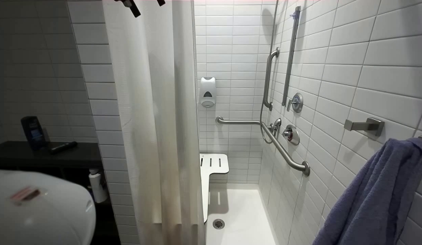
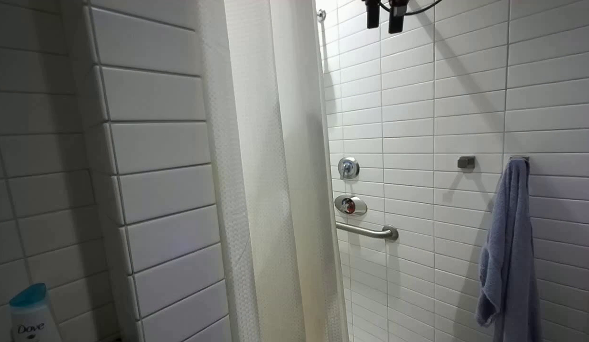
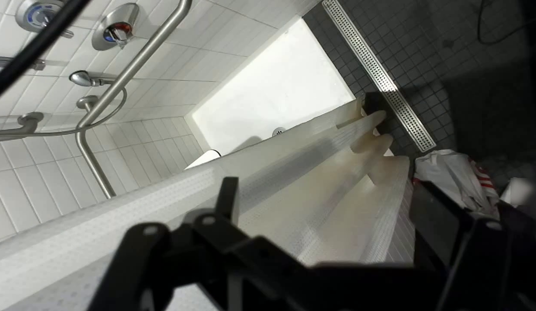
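Black fingers (image 3: 226,198) are closest in the wrist view: my pincer (image 3: 328,185) stands wide, its tips well apart. Beyond them hangs the thing nearest me, a whitish shower curtain (image 3: 311,181); whether I touch it I cannot tell. Its long axis is upright, the folds running lengthwise in both exterior views. Seen from my wrist it slants away, hem (image 3: 375,116) pointing down at a dark tiled floor (image 3: 414,26). In an exterior view my fingertips (image 1: 135,10) show before its upper part; in an exterior view the tips (image 2: 396,23) show to the right of it. Near the hem, a metal drain strip (image 3: 373,65) crosses the floor. Farther in are a white shower pan (image 3: 268,86), a steel grab bar (image 1: 277,143), a slotted seat (image 1: 215,163) and, on the back wall (image 1: 245,68), a soap dispenser (image 1: 207,85).
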